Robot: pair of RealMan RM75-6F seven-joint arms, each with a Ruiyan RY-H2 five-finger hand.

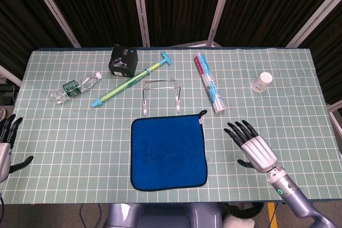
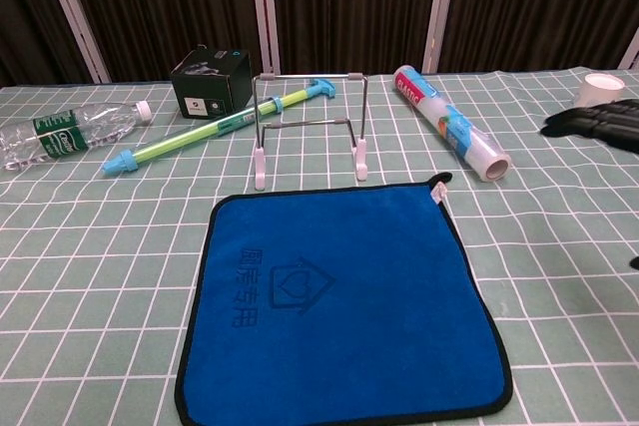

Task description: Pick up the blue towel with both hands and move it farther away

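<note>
The blue towel (image 1: 168, 150) lies flat and spread out at the near middle of the bench (image 1: 64, 142), which is covered with a green checked mat. Neither robot hand touches it.

The right robot hand (image 1: 251, 146) hovers over the bench to the right of the towel, a little apart from its right edge, fingers spread and pointing up-left, holding nothing. In the chest view only its dark fingertips (image 2: 599, 123) show at the right edge. The left robot hand (image 1: 6, 141) sits at the far left edge of the bench, well apart from the towel, fingers apart and empty.

Just beyond the towel stands a wire stand (image 1: 160, 93). Farther back lie a green and blue pump (image 1: 128, 81), a black box (image 1: 123, 61), a plastic bottle (image 1: 74, 87), a wrapped roll (image 1: 209, 84) and a paper cup (image 1: 262, 81).
</note>
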